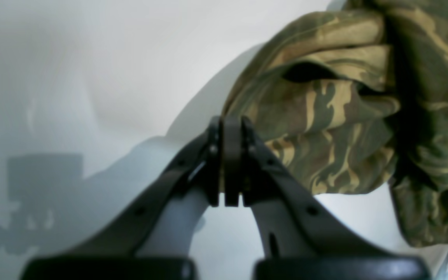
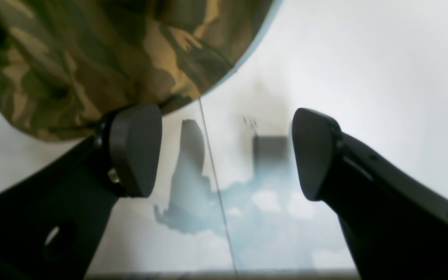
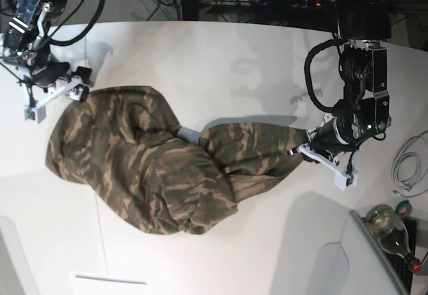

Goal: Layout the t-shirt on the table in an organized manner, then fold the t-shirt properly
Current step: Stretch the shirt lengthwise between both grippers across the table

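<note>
Right end effector is spread wide, nothing between its pads, one pad just touching the edge of the t-shirt at that corner, bare white counter and a thin dark seam under the gap. Left end effector is fully closed, pads pressed together, right against the shirt's other end; whether any cloth is pinched, cannot tell. Shirt lies rumpled and bunched across the middle of the counter, stretched between the two arms, not flat.
</note>
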